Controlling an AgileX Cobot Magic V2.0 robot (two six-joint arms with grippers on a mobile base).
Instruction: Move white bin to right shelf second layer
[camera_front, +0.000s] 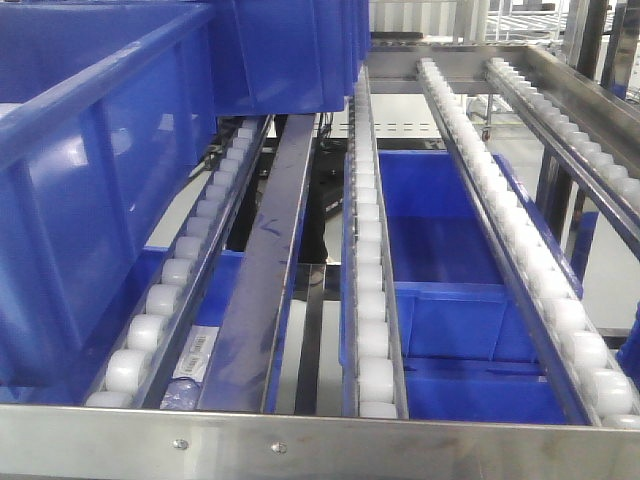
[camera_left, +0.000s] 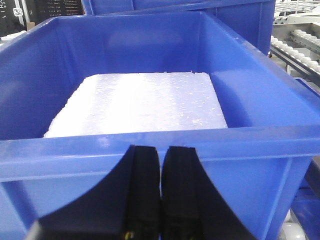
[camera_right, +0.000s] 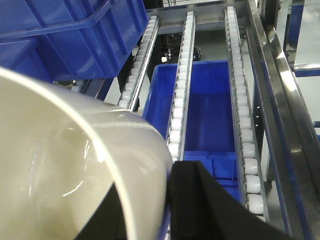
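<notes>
**A:** Why's the white bin (camera_right: 75, 170) hanging up in the air like that? In the right wrist view it fills the whole lower left, above the roller rails (camera_right: 181, 85).

**B:** Looks carried by its rim. The right gripper (camera_right: 172, 200) seems clamped on the wall, one dark finger (camera_right: 215, 210) outside. I'd guess it's held high to get over the steel front lip (camera_front: 300, 440) before going down on the right shelf level (camera_front: 520, 240).

**A:** And the left gripper (camera_left: 161, 190)?

**B:** Clenched on nothing, parked in front of a blue crate (camera_left: 150, 150) with a white foam slab (camera_left: 140, 102) inside.

**A:** Anything in the way?

**B:** Big blue crates (camera_front: 90, 170) sit on the left lanes; the right rails look free. Another crate (camera_front: 440, 290) is on the level below.
</notes>
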